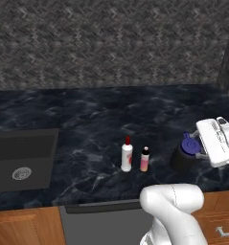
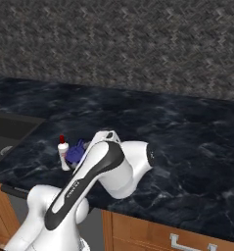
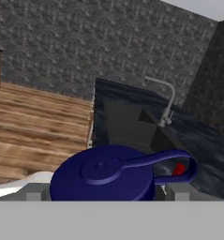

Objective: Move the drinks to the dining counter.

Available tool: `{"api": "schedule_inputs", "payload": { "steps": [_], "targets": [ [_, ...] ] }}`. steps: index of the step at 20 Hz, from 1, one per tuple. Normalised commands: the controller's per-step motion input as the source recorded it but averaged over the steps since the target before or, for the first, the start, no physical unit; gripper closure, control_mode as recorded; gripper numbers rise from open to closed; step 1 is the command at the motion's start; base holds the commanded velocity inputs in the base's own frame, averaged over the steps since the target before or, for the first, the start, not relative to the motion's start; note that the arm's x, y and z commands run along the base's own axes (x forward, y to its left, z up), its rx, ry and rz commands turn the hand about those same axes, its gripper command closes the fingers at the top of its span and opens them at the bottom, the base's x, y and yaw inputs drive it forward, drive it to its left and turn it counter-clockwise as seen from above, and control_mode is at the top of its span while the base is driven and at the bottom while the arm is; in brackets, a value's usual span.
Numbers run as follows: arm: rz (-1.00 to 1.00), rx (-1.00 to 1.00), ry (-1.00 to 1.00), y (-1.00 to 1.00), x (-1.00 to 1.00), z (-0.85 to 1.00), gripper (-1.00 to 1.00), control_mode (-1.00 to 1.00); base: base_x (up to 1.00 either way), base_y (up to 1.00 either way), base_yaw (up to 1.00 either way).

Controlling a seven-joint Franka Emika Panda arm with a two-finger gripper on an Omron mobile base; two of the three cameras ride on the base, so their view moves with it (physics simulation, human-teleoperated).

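Bottles stand in a loose row near the front edge of the dark marbled surface, to the right of the built-in sink. In the left base view the slim white bottle with the red cap stands upright, the tiny pink-and-white bottle just beside it on its right, the two close but apart. Further right, well apart from that pair, is the squat black bottle with the blue cap, upright on the stone. The white hand sits against its right side at cap height, and the fingers reach in around the cap and its loop handle. Their tips are hidden behind the hand and the cap, so I cannot tell whether they are closed on the bottle or only flanking it.

From the right base view the arm covers most of the black bottle; part of its blue cap peeks out beside the white bottle. In the hand view the blue cap lies right at the bottom, its loop curling to the right with the red cap seen through it, and the steel faucet stands beyond, at the sink
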Motion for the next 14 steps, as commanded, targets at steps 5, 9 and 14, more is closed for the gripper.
{"api": "schedule_inputs", "payload": {
  "steps": [5,9,14],
  "targets": [
    [0.00,0.09,0.14,-0.10,0.65,-0.11,1.00,-1.00,0.00,0.00,0.00],
    [-0.01,0.08,0.17,-0.05,0.82,-0.20,1.00,-1.00,0.00,0.00,0.00],
    [-0.01,0.02,0.13,-0.05,0.62,-0.20,1.00,-1.00,0.00,0.00,0.00]
  ]
}}
